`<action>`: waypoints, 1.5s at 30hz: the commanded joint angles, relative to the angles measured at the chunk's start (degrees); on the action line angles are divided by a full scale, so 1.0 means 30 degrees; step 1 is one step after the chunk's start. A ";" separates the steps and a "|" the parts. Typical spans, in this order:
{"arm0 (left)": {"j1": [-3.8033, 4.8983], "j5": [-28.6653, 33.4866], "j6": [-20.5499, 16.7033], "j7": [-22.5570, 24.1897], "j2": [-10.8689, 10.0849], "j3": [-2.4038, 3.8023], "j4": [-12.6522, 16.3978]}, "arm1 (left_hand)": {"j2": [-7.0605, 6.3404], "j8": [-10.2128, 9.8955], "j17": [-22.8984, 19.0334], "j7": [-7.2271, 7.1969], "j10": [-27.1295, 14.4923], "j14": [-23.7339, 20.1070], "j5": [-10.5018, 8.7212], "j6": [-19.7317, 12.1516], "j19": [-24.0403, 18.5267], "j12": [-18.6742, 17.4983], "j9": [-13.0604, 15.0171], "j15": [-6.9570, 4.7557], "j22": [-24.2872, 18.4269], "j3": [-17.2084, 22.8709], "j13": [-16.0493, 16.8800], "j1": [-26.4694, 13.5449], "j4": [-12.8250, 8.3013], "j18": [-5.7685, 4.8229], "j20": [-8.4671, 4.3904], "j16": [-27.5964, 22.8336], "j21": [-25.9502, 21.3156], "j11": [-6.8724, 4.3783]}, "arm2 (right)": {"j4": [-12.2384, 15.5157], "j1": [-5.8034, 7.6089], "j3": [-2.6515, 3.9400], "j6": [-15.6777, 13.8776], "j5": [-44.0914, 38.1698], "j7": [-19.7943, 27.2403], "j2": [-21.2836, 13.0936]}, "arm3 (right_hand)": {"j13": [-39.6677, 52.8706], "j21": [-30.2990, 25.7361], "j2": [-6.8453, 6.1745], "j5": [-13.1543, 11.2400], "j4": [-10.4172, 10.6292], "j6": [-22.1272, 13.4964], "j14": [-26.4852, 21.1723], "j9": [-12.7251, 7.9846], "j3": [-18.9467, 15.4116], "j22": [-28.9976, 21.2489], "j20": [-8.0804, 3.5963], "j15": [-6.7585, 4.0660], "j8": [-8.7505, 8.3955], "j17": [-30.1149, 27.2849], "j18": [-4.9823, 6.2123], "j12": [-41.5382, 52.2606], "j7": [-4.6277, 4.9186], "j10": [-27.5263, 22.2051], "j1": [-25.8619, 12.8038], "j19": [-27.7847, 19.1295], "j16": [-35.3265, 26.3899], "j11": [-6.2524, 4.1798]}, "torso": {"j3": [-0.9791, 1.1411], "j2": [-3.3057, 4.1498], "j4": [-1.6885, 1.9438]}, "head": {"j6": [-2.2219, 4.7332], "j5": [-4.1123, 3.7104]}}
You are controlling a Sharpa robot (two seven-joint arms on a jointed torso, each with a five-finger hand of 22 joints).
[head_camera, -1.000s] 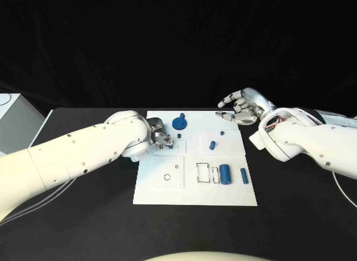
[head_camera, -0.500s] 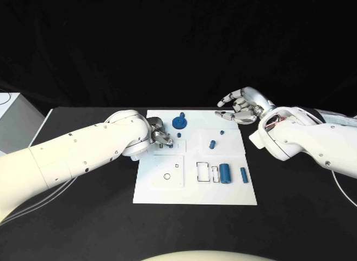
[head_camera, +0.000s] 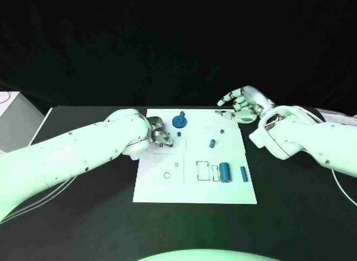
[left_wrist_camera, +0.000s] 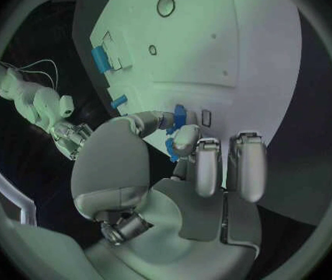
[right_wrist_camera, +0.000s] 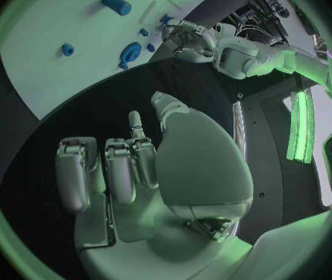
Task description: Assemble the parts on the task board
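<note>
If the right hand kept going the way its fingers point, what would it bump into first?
Probably the board. The right hand hangs empty past its far right corner, fingers aimed toward it. The gear lies further along, though depth is hard to judge.

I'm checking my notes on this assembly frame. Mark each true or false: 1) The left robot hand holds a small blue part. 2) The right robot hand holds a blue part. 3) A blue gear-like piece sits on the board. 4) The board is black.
1) True: the left robot hand pinches a small blue part over the task board.
2) False: the right robot hand is empty, fingers apart, off the board.
3) True: blue gear-like piece.
4) False: it is white; the table is black.
</note>
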 commanded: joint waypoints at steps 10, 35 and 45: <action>-0.0024 -0.0114 0.0589 0.0009 0.0094 -0.0025 0.0052 | 0.0282 0.0086 0.5031 -0.0759 0.0097 0.1950 0.0015 0.0902 0.0015 0.0090 0.6569 -0.0114 0.0989 0.2316 0.0088 0.0162 -0.2483 -0.0136 -0.0074 0.0064 0.0058 -0.0013 | 0.0074 -0.0002 0.0007 -0.0065 -0.0205 0.0245 -0.0002 | 0.3494 -0.0043 0.0034 0.0127 -0.0034 0.0041 0.2029 0.0018 0.0091 0.3899 -0.0017 -0.0024 0.0133 0.5031 -0.0058 0.0061 -0.0029 0.0228 -0.0168 0.1473 0.0082 -0.0069 | 0.0021 0.0008 -0.0007 | -0.0037 -0.0082; -0.0017 0.0191 0.1470 -0.0172 0.0369 -0.0034 -0.0266 | 0.0702 -0.0552 0.5031 -0.0834 0.0023 0.1950 -0.0420 0.1368 0.0087 -0.0573 0.6198 -0.0125 0.1148 0.1142 -0.0807 0.0225 -0.2367 -0.0175 -0.0017 0.0064 0.0080 -0.0047 | 0.0245 0.0015 0.0010 -0.0391 -0.0241 0.0309 -0.0132 | 0.3497 -0.0036 -0.0084 0.1057 -0.0162 -0.0144 0.2029 -0.0007 0.0491 0.3917 -0.0047 -0.0036 0.0035 0.5031 -0.0063 0.0077 0.0001 0.0253 0.0005 0.1486 0.0082 -0.0065 | 0.0020 -0.0005 -0.0020 | -0.0056 -0.0011; -0.0017 0.0263 0.0728 -0.0042 0.0543 -0.0056 -0.0350 | 0.1066 -0.0824 0.5031 -0.1100 0.0553 0.1950 -0.0594 0.2167 0.0110 -0.0424 0.5935 -0.0281 0.1139 -0.0418 -0.0498 0.0191 -0.2009 -0.0172 -0.0127 0.0064 0.0036 -0.0252 | 0.0217 0.0018 0.0010 -0.0339 -0.0381 0.0296 -0.0111 | 0.3522 -0.0028 -0.0159 0.1456 -0.0179 -0.0151 0.2029 -0.0012 0.0643 0.3928 -0.0039 -0.0025 0.0011 0.5031 -0.0067 0.0111 0.0015 0.0285 0.0022 0.1492 0.0082 -0.0052 | 0.0012 0.0002 -0.0016 | -0.0091 -0.0085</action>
